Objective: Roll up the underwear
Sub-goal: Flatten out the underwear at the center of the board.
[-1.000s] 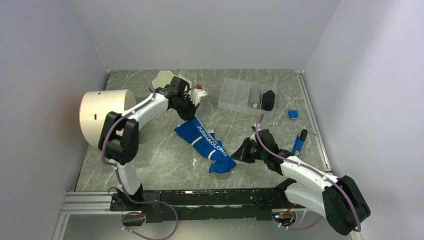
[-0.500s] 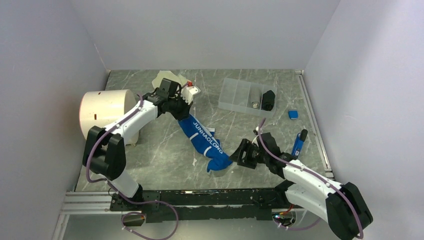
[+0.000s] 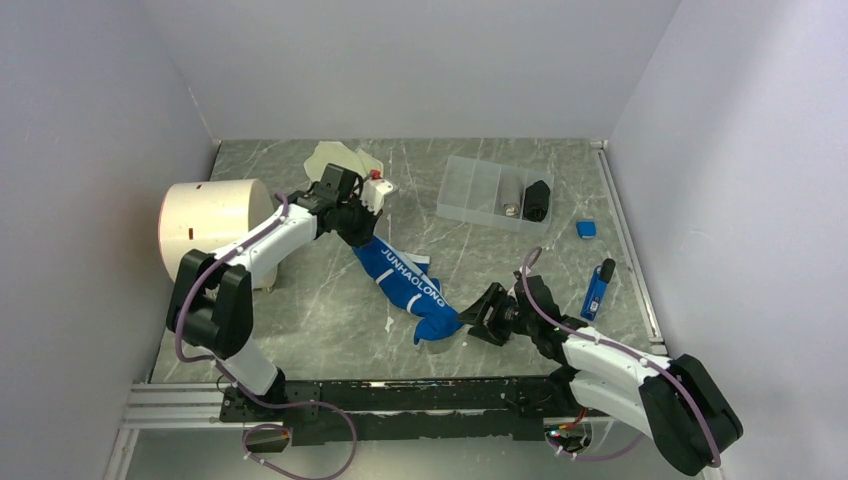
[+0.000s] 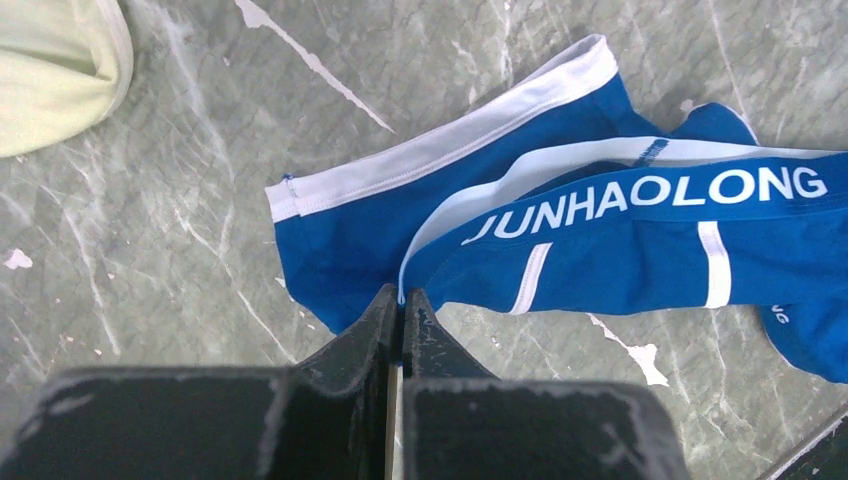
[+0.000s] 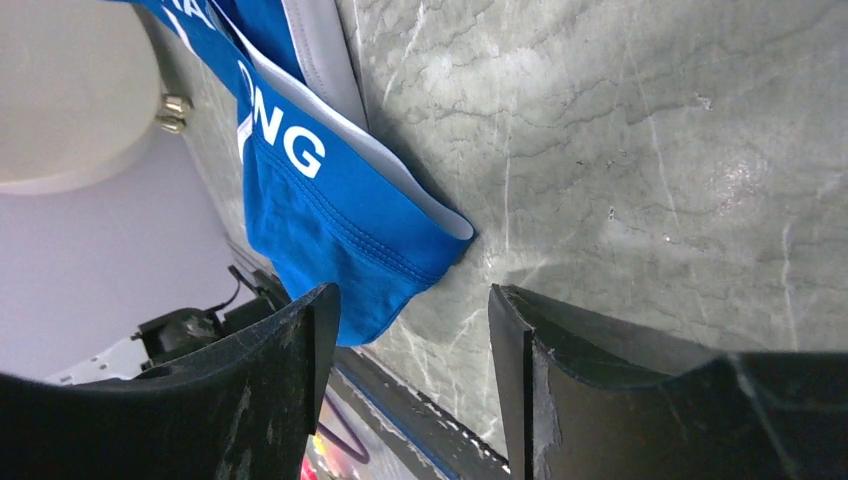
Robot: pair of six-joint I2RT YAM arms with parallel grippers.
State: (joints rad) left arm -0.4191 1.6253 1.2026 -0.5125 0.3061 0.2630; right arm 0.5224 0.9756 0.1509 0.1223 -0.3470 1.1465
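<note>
Blue underwear [image 3: 408, 288] with white edging lies stretched diagonally across the middle of the marble table [image 3: 320, 310]. The left gripper [image 4: 401, 310] is pinched closed on its far waistband edge. The right gripper [image 5: 410, 300] sits just beside its near end, jaws spread, holding nothing. Cream underwear [image 3: 338, 160] lies at the back, just beyond the left gripper.

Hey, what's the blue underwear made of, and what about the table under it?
Underwear: soft knit cloth, matte; it wrinkles and shows stitched seams, with a white, likely elastic, band. Table: hard grey-green marble-look top with white veins and slight sheen; real stone or printed laminate, cannot tell.
</note>
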